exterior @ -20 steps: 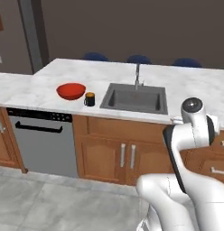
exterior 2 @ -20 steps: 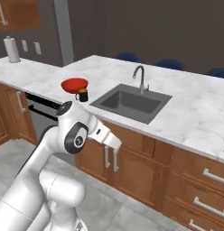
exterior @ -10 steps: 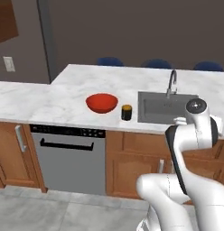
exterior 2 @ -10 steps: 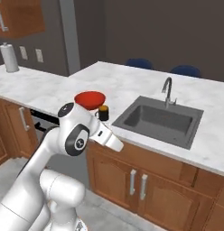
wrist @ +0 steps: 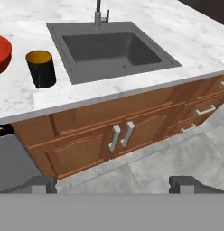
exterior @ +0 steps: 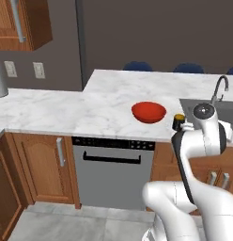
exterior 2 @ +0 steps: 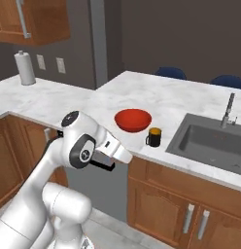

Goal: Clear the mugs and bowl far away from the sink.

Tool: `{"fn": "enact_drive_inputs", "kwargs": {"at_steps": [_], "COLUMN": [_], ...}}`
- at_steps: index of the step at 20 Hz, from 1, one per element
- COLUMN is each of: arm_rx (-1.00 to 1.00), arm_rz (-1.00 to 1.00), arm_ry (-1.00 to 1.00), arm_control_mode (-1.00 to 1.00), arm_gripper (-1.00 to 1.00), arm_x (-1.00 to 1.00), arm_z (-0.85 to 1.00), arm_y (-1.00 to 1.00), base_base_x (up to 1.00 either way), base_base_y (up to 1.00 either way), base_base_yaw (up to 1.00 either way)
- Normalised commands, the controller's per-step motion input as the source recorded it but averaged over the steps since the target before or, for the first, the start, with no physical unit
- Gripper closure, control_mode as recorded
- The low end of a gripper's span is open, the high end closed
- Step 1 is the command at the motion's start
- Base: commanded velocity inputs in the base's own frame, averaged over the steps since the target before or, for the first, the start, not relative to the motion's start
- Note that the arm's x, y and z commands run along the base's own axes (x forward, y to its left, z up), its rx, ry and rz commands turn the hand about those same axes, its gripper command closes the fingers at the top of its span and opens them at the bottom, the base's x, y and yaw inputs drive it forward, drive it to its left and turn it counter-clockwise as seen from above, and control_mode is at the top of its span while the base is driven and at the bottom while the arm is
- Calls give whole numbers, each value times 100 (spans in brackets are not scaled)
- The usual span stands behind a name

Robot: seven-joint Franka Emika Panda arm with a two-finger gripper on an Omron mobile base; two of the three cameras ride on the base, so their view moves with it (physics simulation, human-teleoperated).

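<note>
**Base slid left; nothing picked up yet**

Whole view has shifted vs a sec ago, so the camera moved, not the items. Wide shallow red bowl [exterior 2: 133, 119] and black mug w/ orange inside [exterior 2: 153, 137] sit on white marble surface [exterior 2: 69, 99], mug just beside dark grey recessed sink [exterior 2: 215, 144]. Hand [wrist: 114, 184] hangs below surface edge, fingers wide apart, empty. Both items remain uncleared; teal mug unseen.
</note>
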Motion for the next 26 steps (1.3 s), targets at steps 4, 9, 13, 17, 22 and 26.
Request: {"fn": "enact_drive_inputs", "kwargs": {"at_steps": [4,9,13,17,22,26], "arm_rx": [0,0,1,1,0,0], "arm_rz": [0,0,6,21,11,0], "arm_ry": [0,0,0,1,0,1], "arm_control_mode": [100,100,-100,-100,-100,-100], "arm_gripper": [-100,-100,-100,-100,-100,-100], "arm_x": [0,0,0,0,2,15], "arm_z": [0,0,-8,-23,-10,-1], "arm_y": [0,0,-17,-55,-21,6], "base_base_x": [93,60,12,0,0,0], "base_base_y": [30,16,-28,0,0,0], "base_base_yaw": [-3,0,8,0,0,0]}}
